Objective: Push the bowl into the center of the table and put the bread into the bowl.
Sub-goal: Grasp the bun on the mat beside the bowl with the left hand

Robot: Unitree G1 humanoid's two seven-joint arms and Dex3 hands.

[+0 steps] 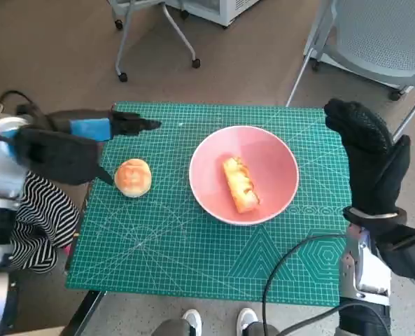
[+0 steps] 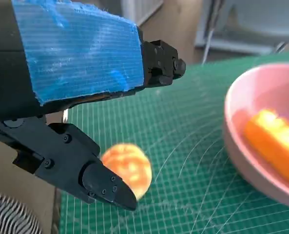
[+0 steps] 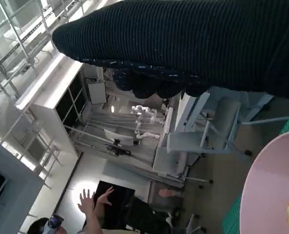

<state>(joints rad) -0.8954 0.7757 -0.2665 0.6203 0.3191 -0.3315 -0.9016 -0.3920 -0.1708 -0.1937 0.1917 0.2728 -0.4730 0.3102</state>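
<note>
Blue-taped, my left hand [image 1: 67, 143] hovers open above a round bun [image 1: 133, 177]; the smooth pink bowl [image 1: 273, 157] holds long bread [image 1: 239, 184]; my gloved right hand [image 1: 367, 150] grips nothing.

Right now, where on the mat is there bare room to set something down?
The near strip of the green mat, in front of the pink bowl, is bare. So is the far edge behind it. Crowded: between the round bun and the left hand.

Cut off and blurred parts

The pink round plastic bowl [image 2: 261, 141] runs off the left wrist picture's edge, its long golden bread roll [image 2: 276, 141] blurred; the right wrist view shows part of the bowl and fingers of the black-gloved right hand [image 3: 193, 44]
</note>
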